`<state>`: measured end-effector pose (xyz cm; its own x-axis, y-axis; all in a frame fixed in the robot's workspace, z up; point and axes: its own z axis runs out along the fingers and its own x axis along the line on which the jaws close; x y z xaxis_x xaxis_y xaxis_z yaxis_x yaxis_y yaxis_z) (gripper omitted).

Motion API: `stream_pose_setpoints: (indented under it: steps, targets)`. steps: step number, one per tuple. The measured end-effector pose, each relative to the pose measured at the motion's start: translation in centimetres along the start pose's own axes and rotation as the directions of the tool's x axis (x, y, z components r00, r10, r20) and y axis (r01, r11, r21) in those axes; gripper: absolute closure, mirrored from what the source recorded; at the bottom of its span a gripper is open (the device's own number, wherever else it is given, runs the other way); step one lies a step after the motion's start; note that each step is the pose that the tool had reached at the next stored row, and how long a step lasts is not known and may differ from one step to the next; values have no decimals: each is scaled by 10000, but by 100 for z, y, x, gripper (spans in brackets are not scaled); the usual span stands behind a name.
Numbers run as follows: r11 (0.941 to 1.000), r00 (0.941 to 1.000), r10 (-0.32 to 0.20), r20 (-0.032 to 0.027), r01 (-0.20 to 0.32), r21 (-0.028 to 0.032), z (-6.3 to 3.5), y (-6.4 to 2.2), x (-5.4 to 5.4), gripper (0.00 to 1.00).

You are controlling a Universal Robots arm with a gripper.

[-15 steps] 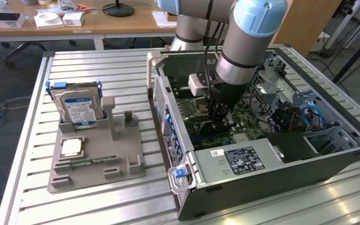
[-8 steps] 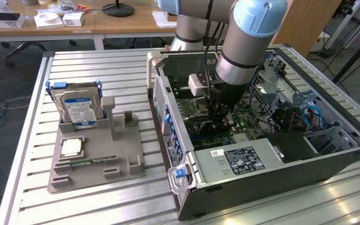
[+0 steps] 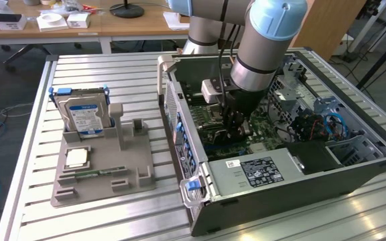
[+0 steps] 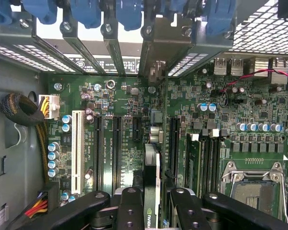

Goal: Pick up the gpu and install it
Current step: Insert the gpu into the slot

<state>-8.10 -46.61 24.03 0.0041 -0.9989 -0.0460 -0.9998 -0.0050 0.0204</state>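
hand [image 3: 236,128]: clenched on gpu [image 4: 152,160] | gpu: edge-on between the fingers, standing over the motherboard [image 4: 110,110] slots inside the open computer case [image 3: 313,198] | case: lying on surface [image 3: 112,221]

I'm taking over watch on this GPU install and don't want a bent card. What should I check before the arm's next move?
1. The gpu clamped in the gripper: ok, a finger on each side.
2. Gripper inside the open computer case, above the motherboard: ok.
3. Card's edge lined up with a slot: cannot tell, the card hides what is under it.
4. Card's metal bracket facing the rear slot covers: ok.
5. Cable bundle away from the card: ok.
6. Hard drive in its stand outside the case, out of the arm's way: ok.
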Motion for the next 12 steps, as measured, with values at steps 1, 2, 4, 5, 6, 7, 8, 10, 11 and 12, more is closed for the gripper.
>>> stream_pose_setpoints:
  steps: [1, 2, 4, 5, 6, 7, 8, 10, 11, 12]
  targets:
    - [10000, 10000, 0, 0, 0, 0, 0, 0, 0, 73]
    - [10000, 10000, 0, 0, 0, 0, 0, 0, 0, 73]
    - [10000, 10000, 0, 0, 0, -1, 0, 0, 0, 73]
    - [10000, 10000, 1, 0, -1, -3, 0, 0, 0, 73]
    - [10000, 10000, 0, 2, 0, -5, 0, 0, 0, 73]
    - [10000, 10000, 0, 4, 0, -5, 0, -1, -1, 73]
    - [10000, 10000, 0, 3, 0, -5, -1, -1, -1, 73]
    - [10000, 10000, 0, 3, 0, -6, -1, -1, -1, 73]
    - [10000, 10000, 0, 2, 0, -6, -2, -1, 0, 73]
    - [10000, 10000, 0, 3, 0, -6, -2, -1, 0, 73]
